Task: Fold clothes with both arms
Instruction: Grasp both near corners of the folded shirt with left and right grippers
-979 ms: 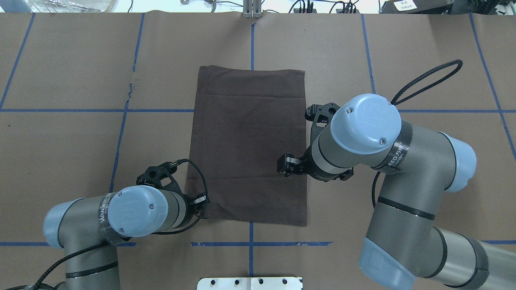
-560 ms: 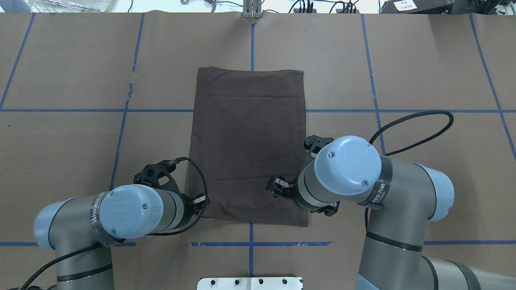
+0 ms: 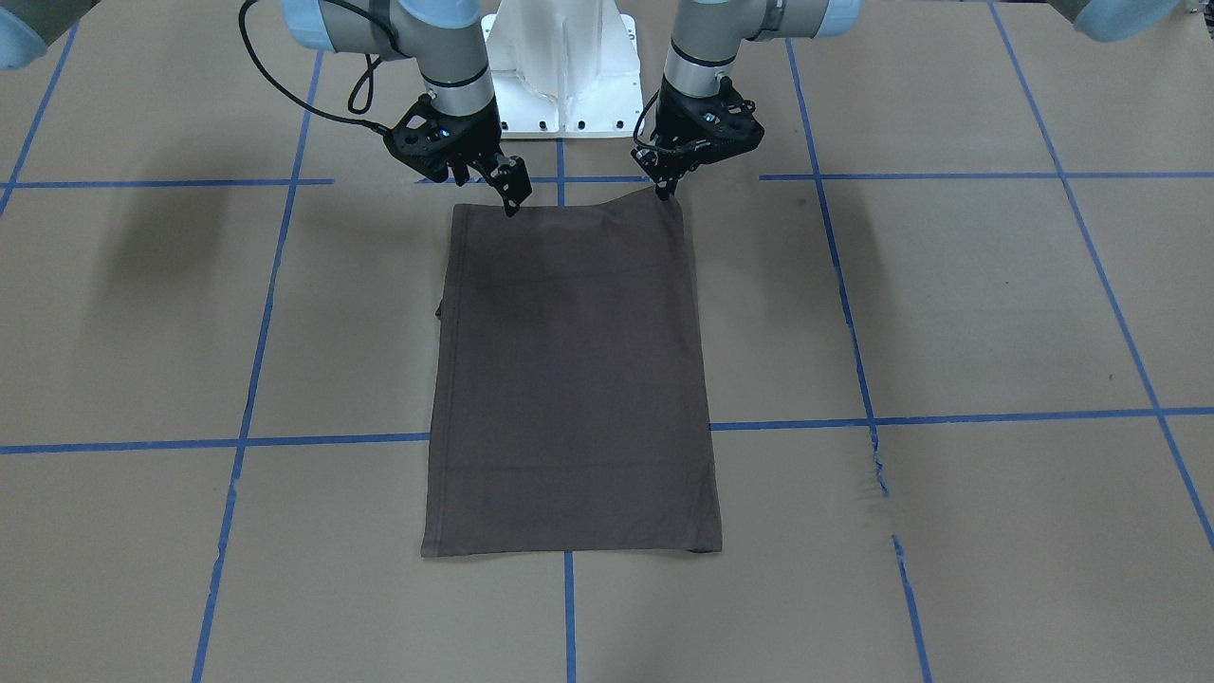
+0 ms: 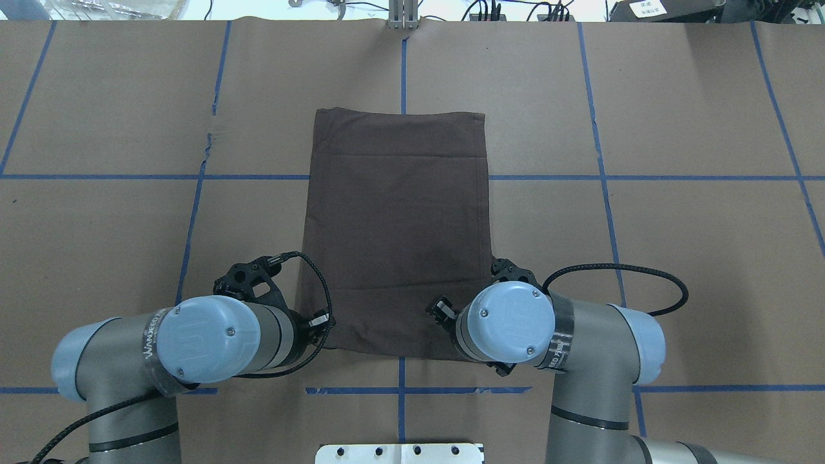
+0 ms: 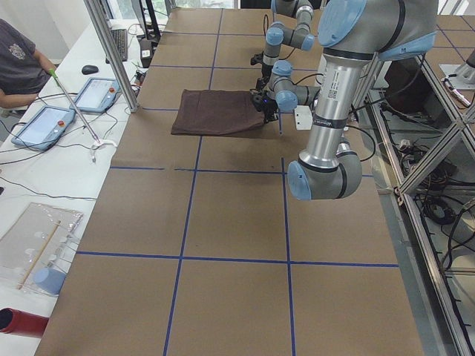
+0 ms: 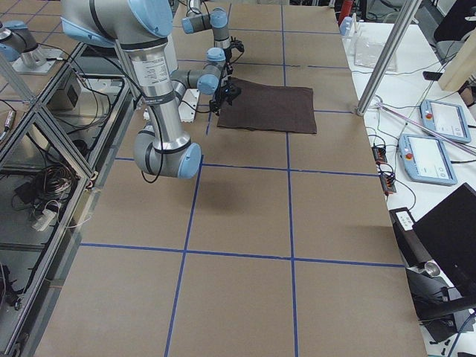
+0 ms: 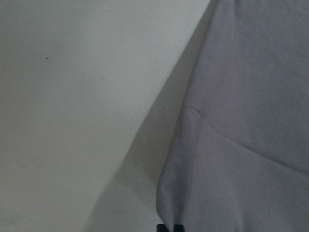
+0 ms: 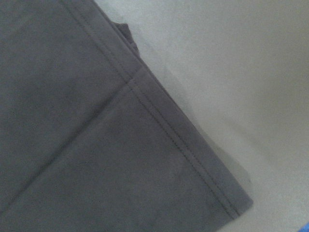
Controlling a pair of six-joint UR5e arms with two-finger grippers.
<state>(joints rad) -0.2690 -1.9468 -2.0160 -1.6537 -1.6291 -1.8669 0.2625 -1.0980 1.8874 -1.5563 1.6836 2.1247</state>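
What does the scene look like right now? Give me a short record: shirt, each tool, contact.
T-shirt: folded into a long rectangle, lying on the table
left tool: shut on the shirt's corner nearest the robot, and that corner is slightly raised
right tool: open, over the shirt's near edge, just inward of the other corner
right contact: cannot tell whether it touches the cloth
far half of shirt: flat, with no tool near it
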